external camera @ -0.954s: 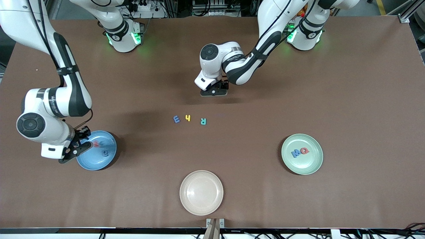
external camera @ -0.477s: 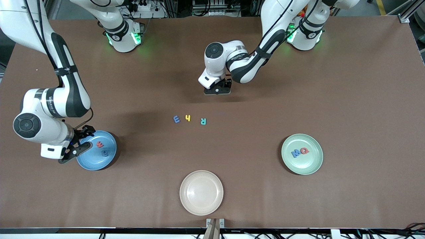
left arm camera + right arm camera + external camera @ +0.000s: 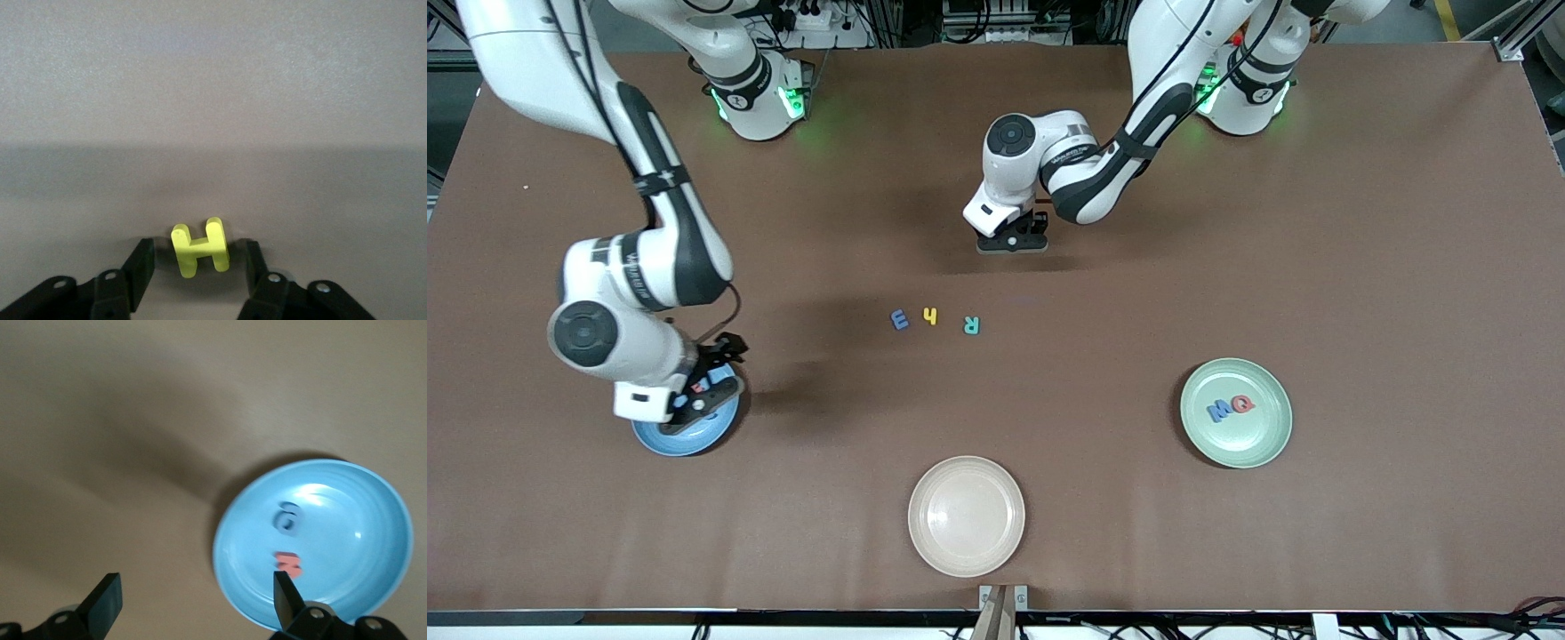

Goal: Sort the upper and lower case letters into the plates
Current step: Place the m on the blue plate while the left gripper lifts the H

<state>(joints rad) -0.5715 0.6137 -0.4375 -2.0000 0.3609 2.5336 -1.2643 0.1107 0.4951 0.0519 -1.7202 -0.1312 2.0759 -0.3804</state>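
right gripper [image 3: 703, 396]: fingers spread, empty, over the sky blue plate [image 3: 660, 439], which holds a red letter [image 3: 289, 564] and a blue letter [image 3: 287, 518]; blue letter e [image 3: 900, 319], yellow number 4 [image 3: 930, 316], teal letter r [image 3: 972, 325]: loose in a row mid-table; cream plate [image 3: 967, 516]: nearest the camera, unused; left gripper [image 3: 193, 267]: jaws open around a yellow capital h [image 3: 200, 247] on the table; mint green plate [image 3: 1236, 412]: holds m and q; risk: foam is thin, so closing off-centre may flick the h away

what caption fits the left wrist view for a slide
Left gripper low over the brown table, open fingers on either side of a yellow letter H.
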